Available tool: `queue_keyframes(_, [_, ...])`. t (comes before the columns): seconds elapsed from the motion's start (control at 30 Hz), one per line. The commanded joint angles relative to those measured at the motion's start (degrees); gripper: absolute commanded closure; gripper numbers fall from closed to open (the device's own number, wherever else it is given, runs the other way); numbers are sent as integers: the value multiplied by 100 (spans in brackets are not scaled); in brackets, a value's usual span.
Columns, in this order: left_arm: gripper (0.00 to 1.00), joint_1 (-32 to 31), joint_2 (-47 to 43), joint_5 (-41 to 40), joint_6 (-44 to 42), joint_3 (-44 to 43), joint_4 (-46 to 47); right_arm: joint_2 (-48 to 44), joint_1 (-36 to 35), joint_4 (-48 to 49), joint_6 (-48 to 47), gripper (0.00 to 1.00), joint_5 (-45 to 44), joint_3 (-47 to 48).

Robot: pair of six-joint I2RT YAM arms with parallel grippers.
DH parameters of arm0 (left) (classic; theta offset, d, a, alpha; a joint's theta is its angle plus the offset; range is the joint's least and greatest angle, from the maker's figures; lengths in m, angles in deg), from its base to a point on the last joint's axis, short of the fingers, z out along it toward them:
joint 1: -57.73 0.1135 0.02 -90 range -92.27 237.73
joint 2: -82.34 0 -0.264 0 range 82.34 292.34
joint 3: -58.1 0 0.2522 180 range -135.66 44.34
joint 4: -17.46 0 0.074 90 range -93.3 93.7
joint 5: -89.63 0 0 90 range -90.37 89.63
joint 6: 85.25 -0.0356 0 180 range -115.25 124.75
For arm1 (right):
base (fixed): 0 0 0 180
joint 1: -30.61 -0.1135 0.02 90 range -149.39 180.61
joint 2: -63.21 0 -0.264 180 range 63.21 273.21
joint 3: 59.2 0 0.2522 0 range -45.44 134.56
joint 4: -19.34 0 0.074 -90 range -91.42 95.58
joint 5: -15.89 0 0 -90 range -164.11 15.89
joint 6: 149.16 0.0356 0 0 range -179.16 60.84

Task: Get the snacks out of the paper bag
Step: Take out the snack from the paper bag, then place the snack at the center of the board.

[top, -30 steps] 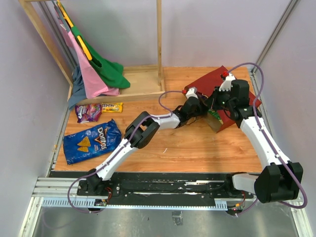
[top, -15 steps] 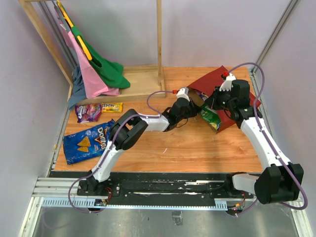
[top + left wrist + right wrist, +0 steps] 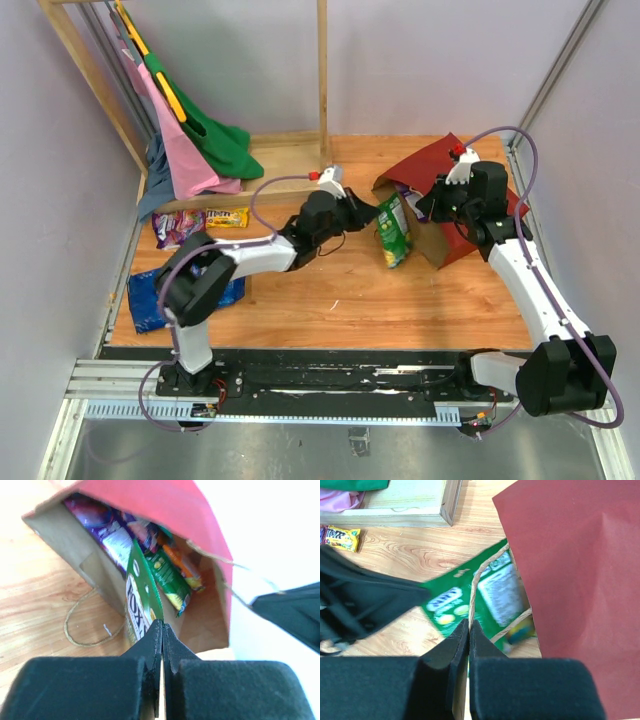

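Top view: the left end effector [image 3: 362, 211] is clamped on the near edge of a green packet [image 3: 392, 228]. The packet hangs straight ahead of it, between it and the mouth of the bag [image 3: 462, 175], and looks all but clear of that mouth. The right end effector [image 3: 430, 206] sits at the bag's rim, beyond the packet. Well behind the left end effector, three snacks lie on the desk [image 3: 400, 300] — the Doritos [image 3: 145, 303], a purple packet [image 3: 178, 228] and a yellow packet [image 3: 228, 217].

Left wrist: the left end effector [image 3: 162, 627] is pressed together on the green packet [image 3: 142, 592]. The packet's long axis runs directly away from the pinch toward the bag [image 3: 150, 500], where other packs [image 3: 170, 575] lie inside. The pull should therefore go straight back along that axis.

Right wrist: the right end effector [image 3: 469, 625] is closed on the handle [image 3: 472, 587]. The green packet [image 3: 445, 600] is just ahead, and the red bag [image 3: 570, 580] is to its right — likely steadying it against the pull.
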Motion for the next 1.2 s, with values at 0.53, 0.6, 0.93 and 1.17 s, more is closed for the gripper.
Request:
queue_keyframes(0.53, [99,98,-4932,-2787,-2749,1919,-3216,-68,-219,190,157,99,169,-79])
queue_keyframes(0.6, [99,93,-4622,-2586,-2675,1969,-3301,-66,-254,190,154,98,149,-67])
queue_keyframes(0.93, [99,-543,-3082,-1053,-2003,2135,-2137,-49,-315,111,125,98,76,18])
queue_keyframes(1.17, [99,-973,-2350,-912,-1946,2004,-2019,52,-366,128,122,98,80,23])
